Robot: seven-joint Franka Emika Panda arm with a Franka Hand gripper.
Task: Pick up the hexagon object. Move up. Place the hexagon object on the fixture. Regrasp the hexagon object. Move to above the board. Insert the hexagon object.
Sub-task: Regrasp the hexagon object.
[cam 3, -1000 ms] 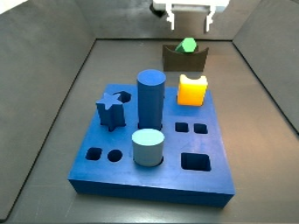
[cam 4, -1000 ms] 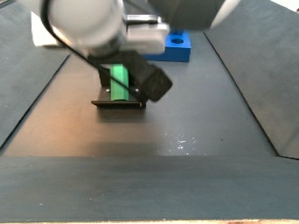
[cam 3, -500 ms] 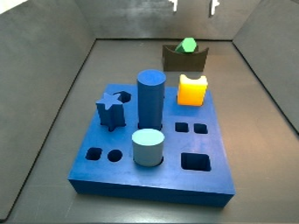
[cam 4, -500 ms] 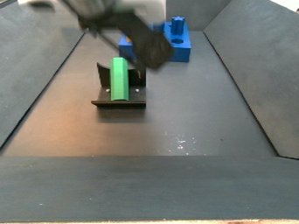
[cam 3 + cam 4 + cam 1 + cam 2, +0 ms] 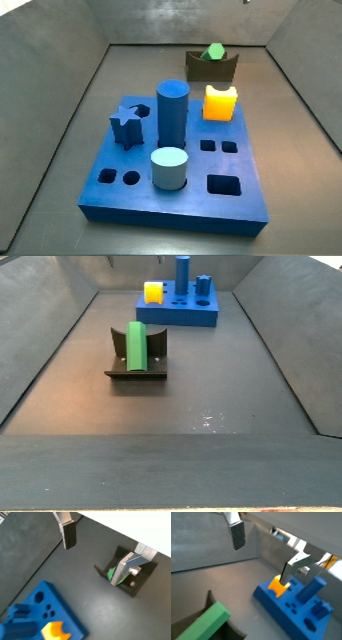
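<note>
Gripper [image 5: 100,547] raised above floor, only fingertips showing at top edge of both side views; fingers [image 5: 67,532] spread wide apart, nothing between them. Hexagon [image 5: 136,344] lying in notch of fixture [image 5: 136,368], long axis along it, overhanging only the notched end; seen end-on in a side view [image 5: 213,51]. Fixture near floor's far edge there, just behind orange block [image 5: 221,103]. Board [image 5: 181,195] in mid-floor, tall cylinder [image 5: 171,112] upright.
</note>
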